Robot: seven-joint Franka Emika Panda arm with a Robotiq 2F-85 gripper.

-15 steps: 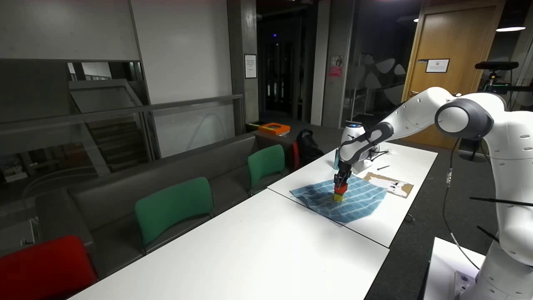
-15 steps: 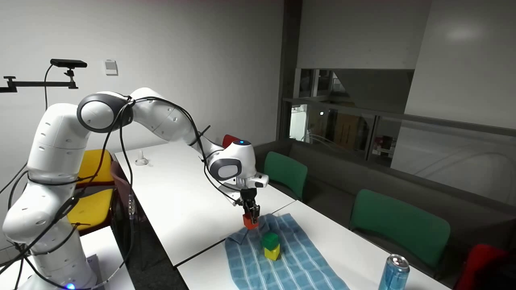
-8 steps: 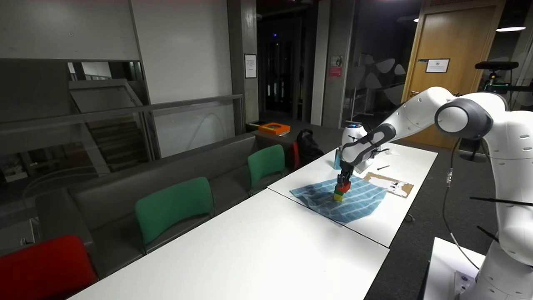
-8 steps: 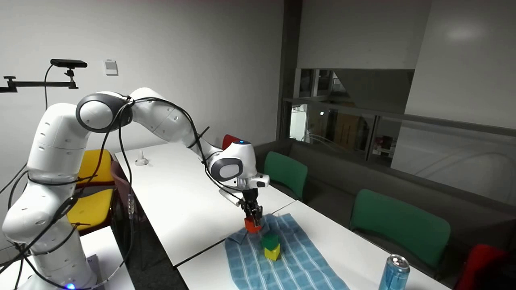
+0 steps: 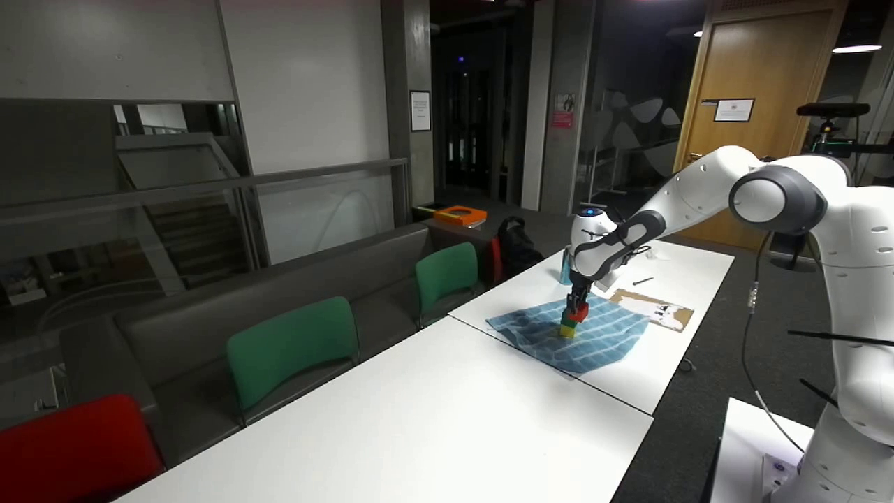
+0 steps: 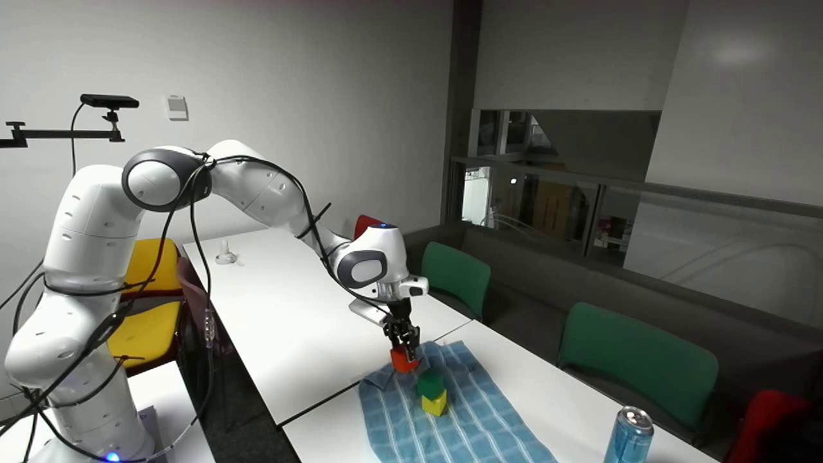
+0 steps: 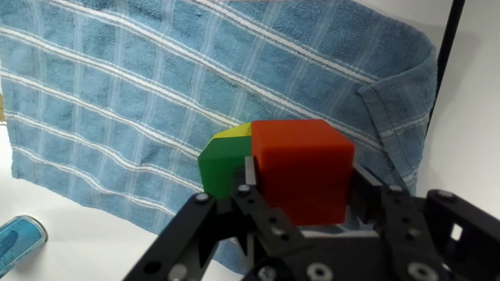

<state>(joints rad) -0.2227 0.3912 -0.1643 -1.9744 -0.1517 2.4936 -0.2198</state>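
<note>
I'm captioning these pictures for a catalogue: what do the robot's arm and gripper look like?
The smooth white robot arm has dark grey rings around joints, strapped-on black cables, and small blue lights at wrist and base. The black mechanical gripper has angular, linked fingers with shiny round screw heads.

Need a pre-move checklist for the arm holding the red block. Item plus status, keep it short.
1. Red block between the fingers of the claw: ok, gripped from both sides in the wrist view.
2. Green block seated on the yellow block: ok, stacked in both exterior views.
3. Claw not touching the green block: ok, there is a gap between them in an exterior view.
4. Blue towel lying flat: not ok, a corner is folded over.
5. Blue can off the towel: ok, it stands on the white table in an exterior view.
</note>
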